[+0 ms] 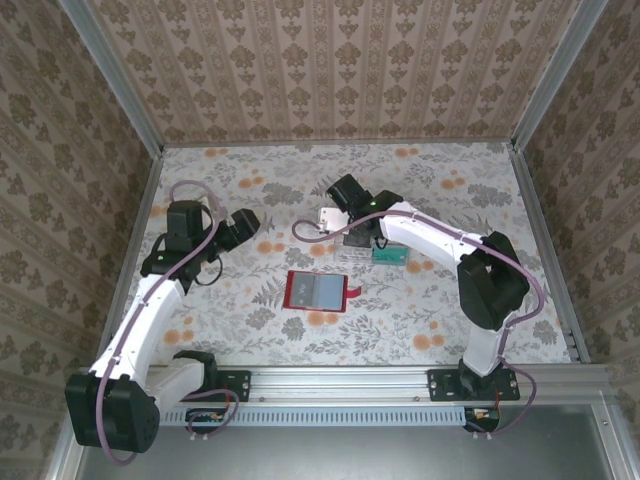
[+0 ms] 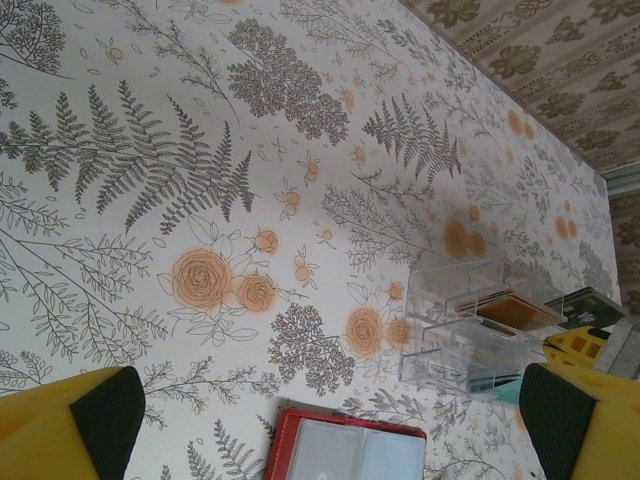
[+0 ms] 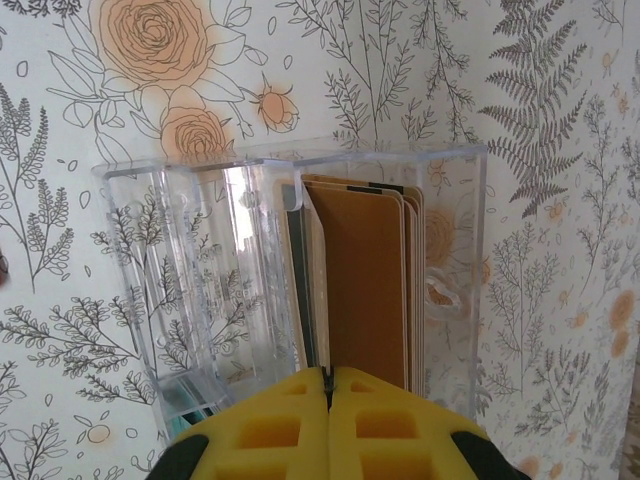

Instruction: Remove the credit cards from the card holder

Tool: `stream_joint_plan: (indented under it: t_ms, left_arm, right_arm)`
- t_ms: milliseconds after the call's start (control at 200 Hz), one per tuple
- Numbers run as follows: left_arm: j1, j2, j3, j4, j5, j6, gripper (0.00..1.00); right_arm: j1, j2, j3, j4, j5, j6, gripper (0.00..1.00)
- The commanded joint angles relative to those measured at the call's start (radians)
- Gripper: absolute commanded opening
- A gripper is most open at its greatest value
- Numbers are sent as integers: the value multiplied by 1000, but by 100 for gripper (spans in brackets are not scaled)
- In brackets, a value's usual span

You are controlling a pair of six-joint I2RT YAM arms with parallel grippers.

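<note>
Because the cards stand in a clear box (image 3: 200,260) at mid-table (image 1: 440,300) and not in the red card holder (image 1: 315,291), the next move looks to belong at the box.

- Card holder: lies open and flat, grey-blue lining up, between the arms and nearer their bases. Cannot tell whether any card is left inside.
- Clear box: beyond the holder, under the right arm's wrist. The left arm is well apart from it.
- Tan-gold card (image 3: 365,280): upright in a slot, long axis running straight away from the right fingers.
- Teal card (image 1: 392,254): in the box's other compartment.
- Dark card (image 3: 300,270): seen edge-on, its thin line running into the finger seam.
- Right gripper (image 3: 328,385): closed, pads nearly meeting, apparently pinching that dark card's near end. A pull or push would want to follow the slot's line.
- Left gripper (image 2: 335,420): spread wide, holding nothing, above the table beside the holder.
</note>
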Motion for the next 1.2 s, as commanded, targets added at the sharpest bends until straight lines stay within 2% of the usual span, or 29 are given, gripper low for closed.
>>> stream_joint_plan:
  t_ms: [0, 115, 200, 270, 700, 985, 1195]
  left_arm:
    - [11, -6, -8, -1, 8, 17, 100]
    - [15, -5, -10, -1, 15, 15, 100]
    - [17, -5, -12, -2, 14, 12, 100]
    - [19, -4, -13, -4, 16, 12, 100]
    - [30, 4, -21, 1, 25, -2, 100]
    - [33, 21, -22, 2, 52, -5, 100]
    - [32, 98, 1, -22, 146, 23, 98]
  right_arm:
    - [-6, 26, -18, 12, 29, -6, 0]
    - [-6, 35, -14, 25, 44, 3, 11]
    - [-6, 40, -13, 30, 49, 8, 13]
    - [-6, 43, -11, 37, 60, 12, 19]
    - [-10, 51, -6, 134, 195, 29, 23]
    - [-12, 19, -13, 112, 166, 85, 24]
    - [-7, -78, -24, 76, 111, 269, 25]
